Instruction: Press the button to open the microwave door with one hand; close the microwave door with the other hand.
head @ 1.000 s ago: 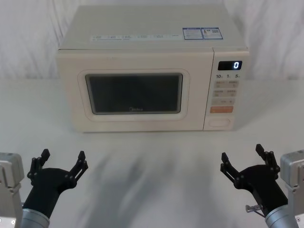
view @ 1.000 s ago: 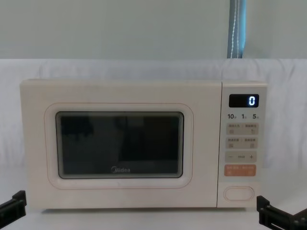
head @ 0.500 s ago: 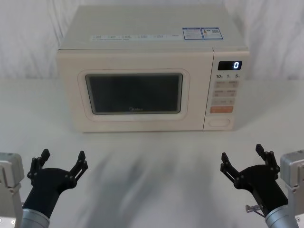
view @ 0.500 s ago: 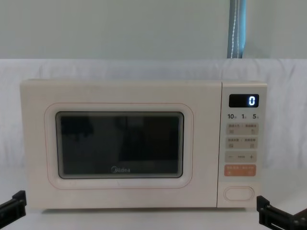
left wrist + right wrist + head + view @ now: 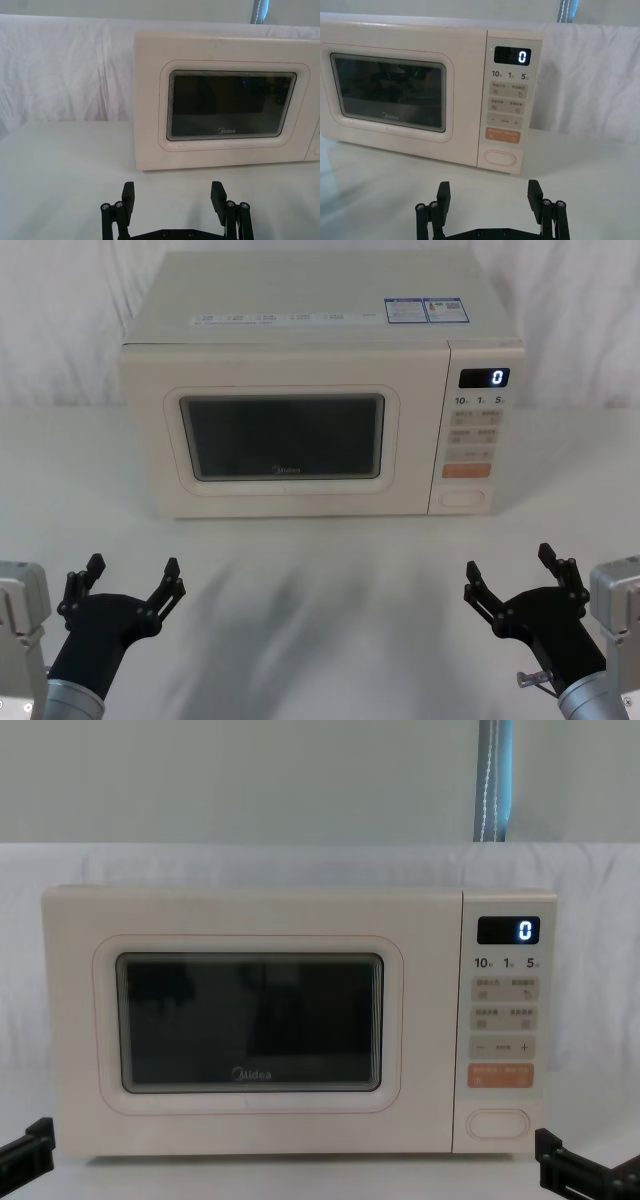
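Stood at twelve o'clock on the white table [image 5: 320,580]: cream microwave door [image 5: 282,435], shut flush, dark rounded window and grey logo low on the glass. At the panel's foot, under the orange key [image 5: 466,470], sat the plain oval button [image 5: 463,498]. Hung low, well short of both: left claw [image 5: 130,575] at seven o'clock, right claw [image 5: 512,565] at five, fingers spread, holding nothing.

white-draped table [image 5: 330,570], white cloth backdrop [image 5: 300,860], pale wall [image 5: 250,780]
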